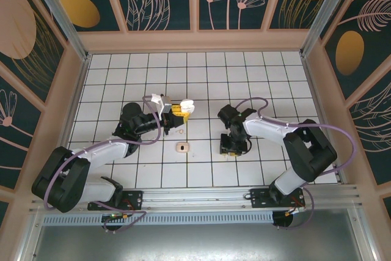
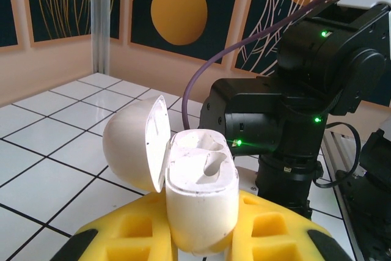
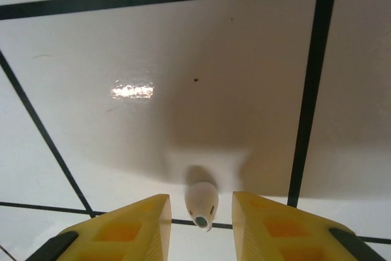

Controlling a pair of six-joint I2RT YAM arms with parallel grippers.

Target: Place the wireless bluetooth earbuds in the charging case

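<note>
The charging case (image 2: 201,194) is white, with its lid (image 2: 137,148) swung open to the left and two empty sockets on top. My left gripper (image 2: 201,236) is shut on its lower body and holds it upright above the tiles. In the top view the case (image 1: 186,106) sits at the tip of the left gripper (image 1: 181,110). One white earbud (image 3: 201,202) lies on a tile between the yellow fingers (image 3: 125,227) of my right gripper (image 3: 201,215). That gripper is open, with a narrow gap on each side of the earbud. My right gripper (image 1: 231,150) points down at the floor.
A small pinkish-beige rounded-square piece (image 1: 182,147) lies on the tiles between the two arms. The right arm's black body (image 2: 287,120) stands close behind the held case. Walls enclose the white tiled floor (image 1: 201,77), which has free room at the back.
</note>
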